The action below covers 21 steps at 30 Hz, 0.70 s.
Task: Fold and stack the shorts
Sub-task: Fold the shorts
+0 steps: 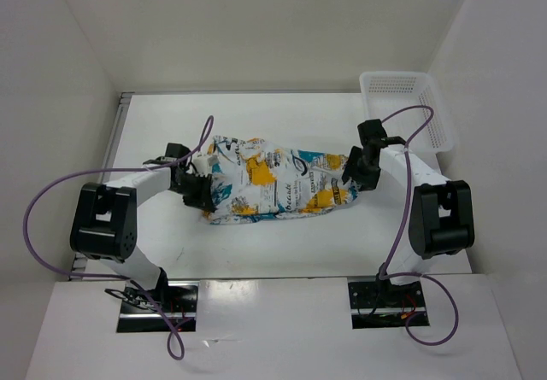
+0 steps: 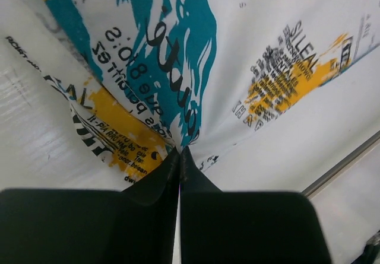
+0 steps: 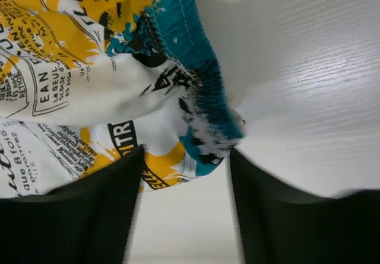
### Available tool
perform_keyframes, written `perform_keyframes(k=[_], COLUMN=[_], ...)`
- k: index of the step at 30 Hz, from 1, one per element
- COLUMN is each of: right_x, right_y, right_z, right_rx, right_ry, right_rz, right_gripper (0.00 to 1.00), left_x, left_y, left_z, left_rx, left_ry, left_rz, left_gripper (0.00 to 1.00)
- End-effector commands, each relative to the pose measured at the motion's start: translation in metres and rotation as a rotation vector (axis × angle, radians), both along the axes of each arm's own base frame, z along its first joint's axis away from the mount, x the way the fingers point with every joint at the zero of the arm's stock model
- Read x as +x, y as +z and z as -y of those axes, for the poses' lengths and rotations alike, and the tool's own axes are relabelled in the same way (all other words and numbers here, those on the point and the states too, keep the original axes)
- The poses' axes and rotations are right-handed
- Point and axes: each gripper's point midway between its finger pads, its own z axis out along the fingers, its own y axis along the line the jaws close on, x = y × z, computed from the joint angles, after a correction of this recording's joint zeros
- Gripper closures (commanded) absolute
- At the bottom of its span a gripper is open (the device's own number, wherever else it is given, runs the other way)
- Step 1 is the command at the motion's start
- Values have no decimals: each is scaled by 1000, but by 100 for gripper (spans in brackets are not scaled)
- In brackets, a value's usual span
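Observation:
The shorts [image 1: 273, 184], white with teal and yellow-orange blotches and black lettering, lie spread across the middle of the table. My left gripper [image 1: 202, 194] is at their left edge; in the left wrist view it [image 2: 180, 151] is shut on a pinch of the fabric [image 2: 196, 68]. My right gripper [image 1: 353, 178] is at their right end. In the right wrist view it [image 3: 185, 157] is open, its fingers either side of the teal-stitched waistband edge [image 3: 205, 98] without closing on it.
A white mesh basket [image 1: 407, 107] stands at the back right corner, just behind my right arm. White walls close in the table on three sides. The table's metal edge rail [image 2: 344, 163] shows in the left wrist view.

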Motion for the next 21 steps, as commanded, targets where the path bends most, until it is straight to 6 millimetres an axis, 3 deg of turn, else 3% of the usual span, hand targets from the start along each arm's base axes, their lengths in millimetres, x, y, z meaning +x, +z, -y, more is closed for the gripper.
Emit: perform_keyframes(k=[1, 3, 4, 7, 10, 15, 19, 20, 21], right_x=[12, 9, 9, 17, 24, 28, 23, 19, 17], right_y=[13, 15, 15, 30, 46, 68, 69, 64, 60], right_z=[4, 5, 5, 7, 6, 6, 7, 3, -1], right_rx=[-13, -13, -13, -26, -22, -24, -25, -2, 18], right_ry=[-15, -15, -15, -22, -23, -7, -7, 5, 2], right_rz=[52, 50, 50, 83, 116, 160, 154, 138, 131], right_gripper=[45, 57, 70, 88, 97, 100, 98, 78, 65], left_x=[18, 23, 25, 36, 45, 46, 42, 39, 35], left_y=[23, 39, 45, 75, 102, 121, 118, 111, 108], left_z=[-2, -5, -7, -11, -13, -29, -39, -39, -37], left_rx=[23, 44, 52, 60, 55, 52, 49, 50, 35], left_ry=[0, 9, 13, 29, 40, 90, 124, 124, 118], left_rz=[74, 105, 117, 176, 229, 236, 218, 207, 194], left_gripper=[100, 100, 100, 100, 100, 100, 100, 100, 100])
